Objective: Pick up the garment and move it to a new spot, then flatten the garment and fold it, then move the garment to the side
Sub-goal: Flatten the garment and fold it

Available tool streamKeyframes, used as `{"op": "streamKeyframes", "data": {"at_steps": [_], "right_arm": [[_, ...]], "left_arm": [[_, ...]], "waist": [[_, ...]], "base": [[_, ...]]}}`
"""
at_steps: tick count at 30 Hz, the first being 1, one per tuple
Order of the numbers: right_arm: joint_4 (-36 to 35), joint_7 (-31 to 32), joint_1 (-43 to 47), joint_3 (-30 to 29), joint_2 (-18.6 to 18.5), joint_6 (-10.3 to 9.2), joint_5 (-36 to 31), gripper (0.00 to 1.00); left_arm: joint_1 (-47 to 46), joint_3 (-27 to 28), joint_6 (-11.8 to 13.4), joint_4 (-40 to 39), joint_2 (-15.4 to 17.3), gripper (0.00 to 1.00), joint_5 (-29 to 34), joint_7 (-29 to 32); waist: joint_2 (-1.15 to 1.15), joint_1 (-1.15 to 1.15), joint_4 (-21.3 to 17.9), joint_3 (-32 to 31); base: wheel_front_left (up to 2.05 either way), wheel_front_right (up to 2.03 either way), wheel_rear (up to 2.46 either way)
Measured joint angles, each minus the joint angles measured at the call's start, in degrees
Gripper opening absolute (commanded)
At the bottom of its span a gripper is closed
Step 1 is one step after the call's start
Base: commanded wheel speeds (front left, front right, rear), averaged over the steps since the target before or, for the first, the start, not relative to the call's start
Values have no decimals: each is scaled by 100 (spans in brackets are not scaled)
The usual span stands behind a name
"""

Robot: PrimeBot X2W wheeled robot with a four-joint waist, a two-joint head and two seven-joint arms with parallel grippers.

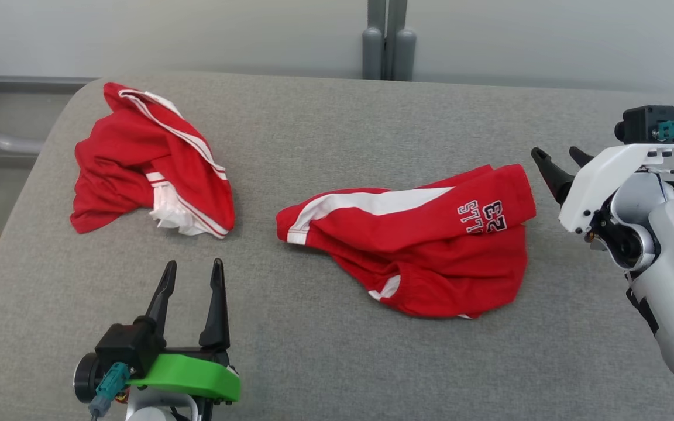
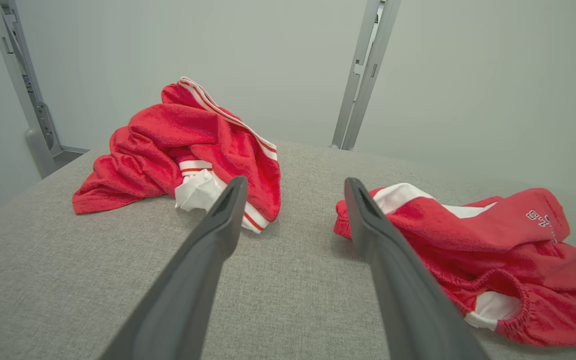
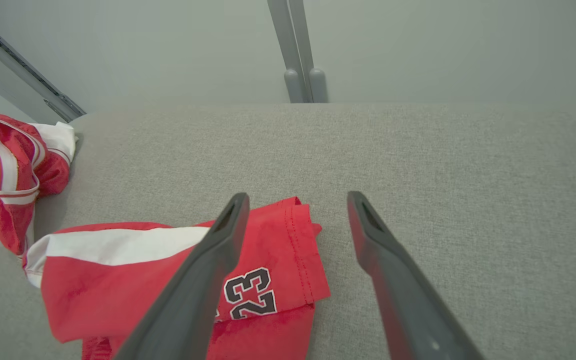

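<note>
Red with white stripes and a 23 print, the garment [image 1: 419, 245] lies crumpled in the middle of the grey surface [image 1: 325, 146], the right hand [image 1: 556, 153] spread and empty beside its right edge, the left hand [image 1: 194, 266] likewise spread near a second red heap [image 1: 150, 158].

The head camera looks down on the numbered shorts [image 1: 413, 245] from high up. Both wrist cameras sit low and close (left beside their striped end, right above their numbered end), facing the wall [image 3: 418, 45] beyond them.
</note>
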Motion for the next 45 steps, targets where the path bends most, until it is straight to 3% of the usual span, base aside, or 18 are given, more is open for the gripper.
{"op": "streamKeyframes", "data": {"at_steps": [6,12,13,14,16,21,27,45], "right_arm": [[1258,791,-550,-5,42,0,258,100],[1986,1002,-918,11,68,0,348,100],[2067,1001,-934,29,90,0,363,95],[2103,955,-948,68,98,0,348,45],[2141,828,-966,170,123,0,309,0],[1961,650,-875,422,269,0,456,0],[1236,290,-422,757,196,0,801,0],[-1456,-940,2000,880,-721,0,1884,0]], "left_arm": [[-126,-68,-69,236,-66,100,-31,0],[-142,-48,-71,313,-97,100,-34,0],[-142,-40,-73,327,-98,100,-33,0],[-142,-32,-74,339,-99,100,-33,0],[-135,-9,-74,374,-102,100,-13,0],[-75,33,-99,435,-91,100,49,1],[2,70,-144,508,-31,100,60,0],[79,79,-145,621,31,100,12,0]], "waist": [[0,0,454,171],[0,0,822,275],[0,0,868,284],[0,0,898,288],[0,0,932,263],[0,0,859,152],[0,0,549,-36],[0,0,-403,-264]], "base": [[0,0,0],[0,0,0],[0,0,0],[0,0,0],[0,0,0],[0,0,0],[0,0,0],[0,0,0]]}}
